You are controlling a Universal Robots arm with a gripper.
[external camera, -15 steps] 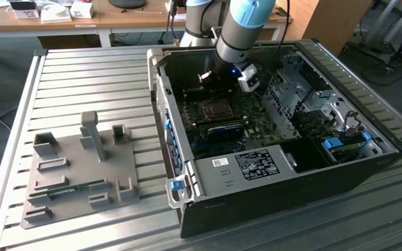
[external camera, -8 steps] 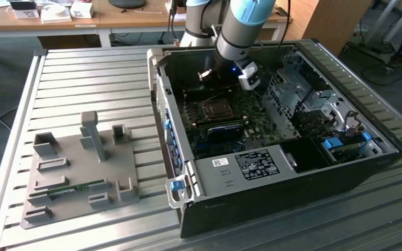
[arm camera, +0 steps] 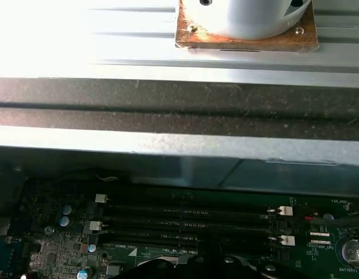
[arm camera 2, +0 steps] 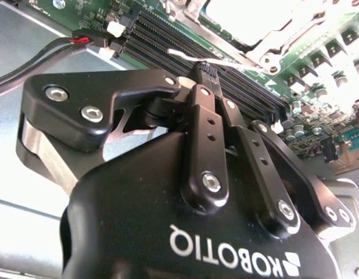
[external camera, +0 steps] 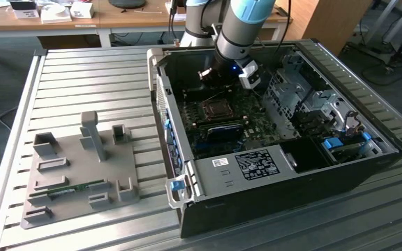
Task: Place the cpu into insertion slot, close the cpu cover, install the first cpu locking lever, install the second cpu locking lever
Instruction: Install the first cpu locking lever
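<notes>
The black robot claw is clenched, nothing visible between its pads, poised over the long dark memory slots. In the exterior view, the square silver-rimmed insertion slot lies at its six o'clock, inside the black computer case.

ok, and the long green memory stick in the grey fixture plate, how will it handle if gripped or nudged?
Probably stiff and light: the long thin green memory stick looks like a flat board. It lies low between raised blocks on the grey fixture plate, so a sideways nudge would likely be stopped. Its thin edges may offer little grip.
</notes>
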